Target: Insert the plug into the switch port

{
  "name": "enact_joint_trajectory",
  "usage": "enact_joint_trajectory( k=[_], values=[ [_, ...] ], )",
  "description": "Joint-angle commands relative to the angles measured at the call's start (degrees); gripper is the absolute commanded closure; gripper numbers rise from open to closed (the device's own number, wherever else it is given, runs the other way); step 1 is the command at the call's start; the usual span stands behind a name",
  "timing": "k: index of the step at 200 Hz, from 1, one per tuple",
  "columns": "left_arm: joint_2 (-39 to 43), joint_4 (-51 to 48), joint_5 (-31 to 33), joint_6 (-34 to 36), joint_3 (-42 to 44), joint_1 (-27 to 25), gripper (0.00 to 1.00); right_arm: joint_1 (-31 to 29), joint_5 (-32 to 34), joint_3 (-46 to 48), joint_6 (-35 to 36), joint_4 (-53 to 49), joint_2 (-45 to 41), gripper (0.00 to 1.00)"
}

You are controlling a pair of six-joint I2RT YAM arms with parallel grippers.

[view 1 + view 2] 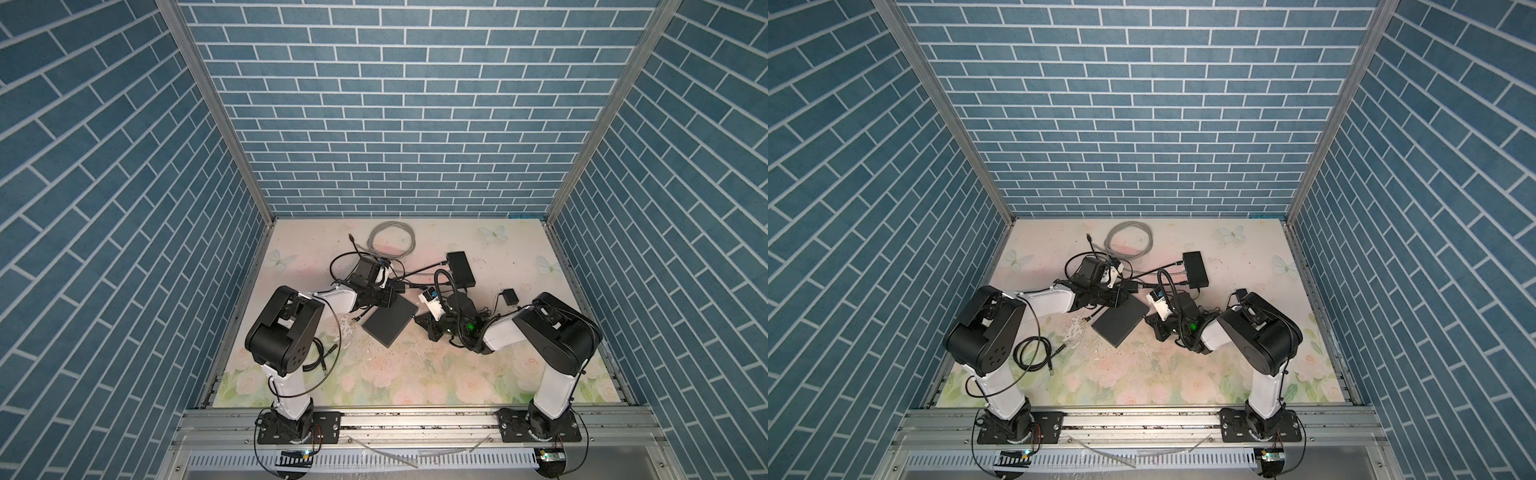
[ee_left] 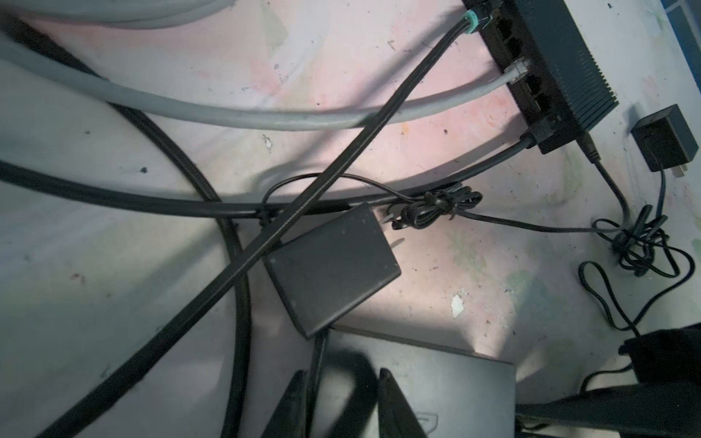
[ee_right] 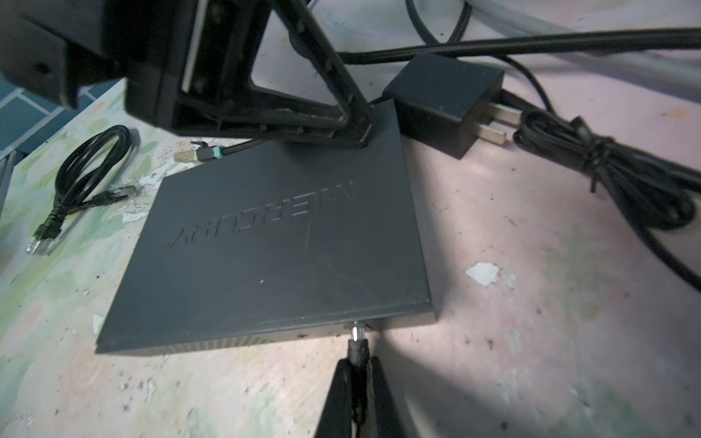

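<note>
Two arms: our right end effector (image 3: 357, 366) pinches the plug (image 3: 357, 338) at the switch (image 3: 280, 246) port (image 3: 354, 324); our left end effector (image 2: 341, 383) is on the switch's far corner.

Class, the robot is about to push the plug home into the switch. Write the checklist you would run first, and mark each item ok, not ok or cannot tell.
1. Right gripper shut on the plug: ok.
2. Plug tip at the port in the near edge of the switch: ok.
3. Plug fully seated: not ok; bare metal shows outside the port.
4. Left gripper on the switch's far corner: ok. Whether it presses hard enough to brace the switch: cannot tell.
5. Switch flat on the table: ok.
</note>
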State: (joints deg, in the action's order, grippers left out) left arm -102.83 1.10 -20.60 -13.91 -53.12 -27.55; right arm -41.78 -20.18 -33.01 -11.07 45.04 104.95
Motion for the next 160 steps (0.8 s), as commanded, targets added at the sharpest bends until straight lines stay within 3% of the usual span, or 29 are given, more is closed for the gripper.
enact_joint_trajectory(
  k=[1,58,101,160],
  values=[
    [-4.0,-19.4,-23.6,-2.0,5.7,-6.9,0.68,0.1,6.1,-3.9,1.6,15.6,1.6,1.0],
    [-6.5,-18.7,-26.4,-1.8,4.6,-9.7,0.71,-0.1,2.3,-8.4,4.0,10.9,0.8,1.0],
    [-6.8,-18.9,-26.8,-1.0,4.3,-10.2,0.71,-0.3,-5.3,-11.7,5.7,11.1,2.6,1.0],
    [-7.6,-19.3,-26.5,-0.6,3.3,-12.6,0.73,-0.6,-7.1,-15.8,6.4,8.0,2.3,1.0]
  ],
)
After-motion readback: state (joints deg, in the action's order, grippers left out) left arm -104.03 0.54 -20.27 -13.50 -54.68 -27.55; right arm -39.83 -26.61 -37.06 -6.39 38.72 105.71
